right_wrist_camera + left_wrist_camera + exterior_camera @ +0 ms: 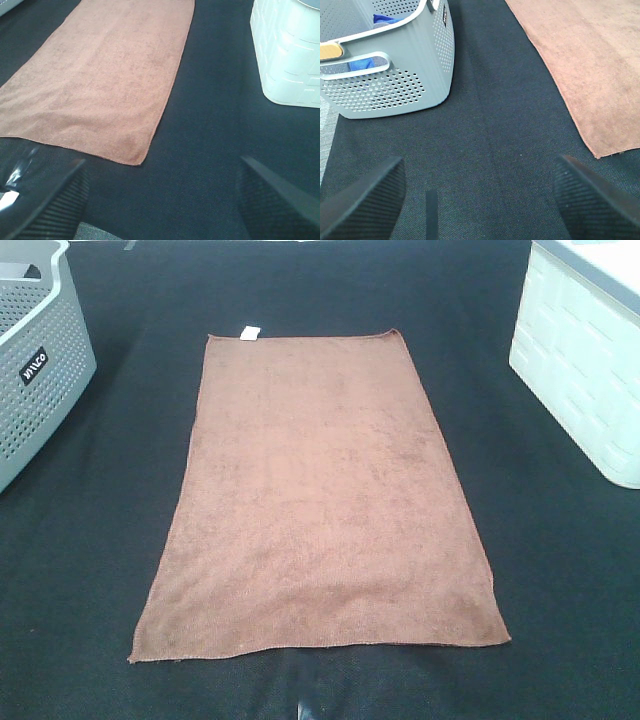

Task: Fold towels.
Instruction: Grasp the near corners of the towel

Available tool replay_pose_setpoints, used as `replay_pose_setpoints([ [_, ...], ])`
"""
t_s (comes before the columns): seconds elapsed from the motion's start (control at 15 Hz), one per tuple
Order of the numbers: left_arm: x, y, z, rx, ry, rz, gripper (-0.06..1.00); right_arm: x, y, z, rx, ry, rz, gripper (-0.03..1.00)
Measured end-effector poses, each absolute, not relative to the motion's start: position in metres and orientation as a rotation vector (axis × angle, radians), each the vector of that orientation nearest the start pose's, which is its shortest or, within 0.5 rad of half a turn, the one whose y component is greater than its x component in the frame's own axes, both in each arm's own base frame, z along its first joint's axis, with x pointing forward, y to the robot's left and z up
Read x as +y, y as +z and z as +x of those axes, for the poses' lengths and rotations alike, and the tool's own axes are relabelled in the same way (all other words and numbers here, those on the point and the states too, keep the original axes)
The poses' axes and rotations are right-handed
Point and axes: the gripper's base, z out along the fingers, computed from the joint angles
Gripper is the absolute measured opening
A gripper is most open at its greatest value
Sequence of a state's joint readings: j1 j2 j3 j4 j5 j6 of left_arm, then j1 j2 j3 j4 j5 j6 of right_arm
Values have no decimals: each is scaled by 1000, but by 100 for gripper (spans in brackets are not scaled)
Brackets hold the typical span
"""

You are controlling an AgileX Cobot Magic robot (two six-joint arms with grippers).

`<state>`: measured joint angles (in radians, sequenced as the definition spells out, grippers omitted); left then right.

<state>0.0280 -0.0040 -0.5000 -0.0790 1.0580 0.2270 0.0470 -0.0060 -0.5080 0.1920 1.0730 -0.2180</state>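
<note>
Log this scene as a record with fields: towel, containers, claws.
towel: reddish-brown, spread flat on the black mat, not yet folded
tag: white, on the towel's far short edge
basket: grey, perforated, left of the towel, blue cloth inside
bin: white, right of the towel
left claw: open, empty, over bare mat
right claw: open, empty, over bare mat

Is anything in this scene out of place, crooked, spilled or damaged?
Nothing stands out. The towel lies flat and unfolded on the black table, white tag at its far short edge. The grey basket and the white bin stand upright at either side, clear of the towel.
</note>
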Motion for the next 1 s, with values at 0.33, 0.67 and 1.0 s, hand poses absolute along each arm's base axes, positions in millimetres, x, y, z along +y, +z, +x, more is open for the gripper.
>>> replay_pose_setpoints([
  [0.33,-6,278,-5,2025,66,206,77,15,280,-9,2010,122,-280,76],
  [0.67,-6,278,-5,2025,66,206,77,15,280,-9,2010,122,-280,76],
  [1.0,-6,278,-5,2025,66,206,77,15,280,-9,2010,122,-280,76],
])
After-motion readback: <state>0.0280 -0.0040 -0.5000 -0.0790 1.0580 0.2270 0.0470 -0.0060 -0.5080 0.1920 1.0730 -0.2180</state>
